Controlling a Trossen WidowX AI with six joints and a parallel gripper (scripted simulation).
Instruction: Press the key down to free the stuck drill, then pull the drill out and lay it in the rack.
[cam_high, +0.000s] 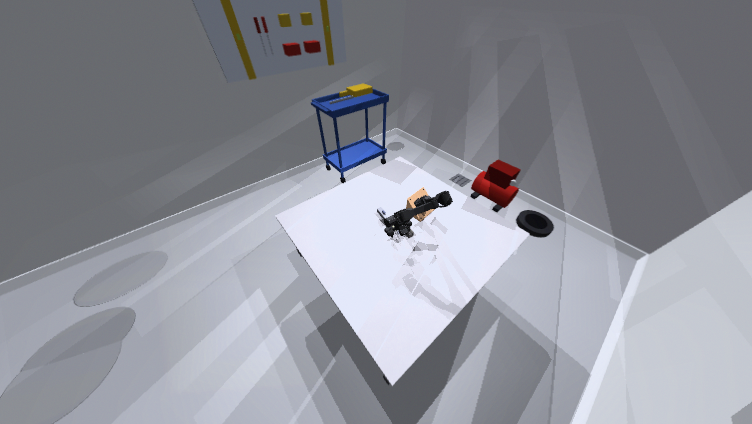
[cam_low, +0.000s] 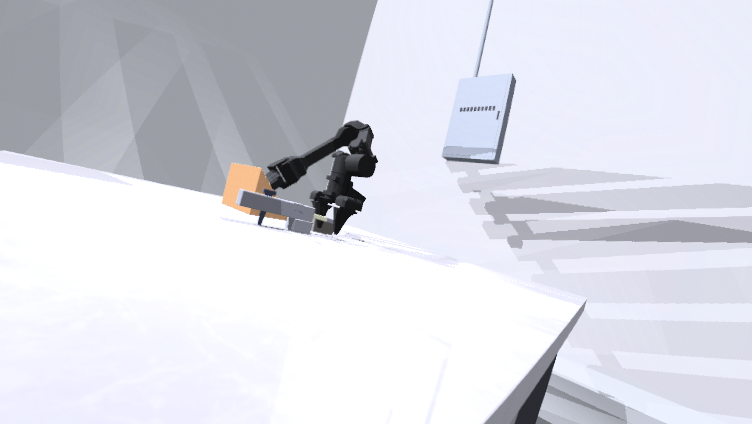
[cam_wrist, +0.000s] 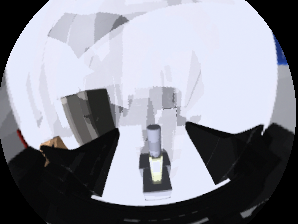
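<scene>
My gripper (cam_low: 330, 225) points down at the table with its fingers wide open and nothing between them. In the wrist view the gripper (cam_wrist: 154, 175) straddles a small dark block (cam_wrist: 154, 177). The block holds a pale yellow piece and a short grey cylinder (cam_wrist: 153, 139), which looks like the drill; the fingers do not touch it. The dark block (cam_low: 322, 226) shows beside the fingertips in the exterior view. A grey bar-shaped rack (cam_low: 273, 205) on short legs stands just left of it. I cannot make out the key. In the top view the gripper (cam_high: 392, 230) is small and dark.
An orange box (cam_low: 245, 189) stands behind the rack, near the arm's base (cam_high: 419, 203). Off the table are a blue cart (cam_high: 351, 131), a red compressor (cam_high: 495, 185) and a black tyre (cam_high: 534, 222). A grey wall cabinet (cam_low: 478, 116) hangs behind.
</scene>
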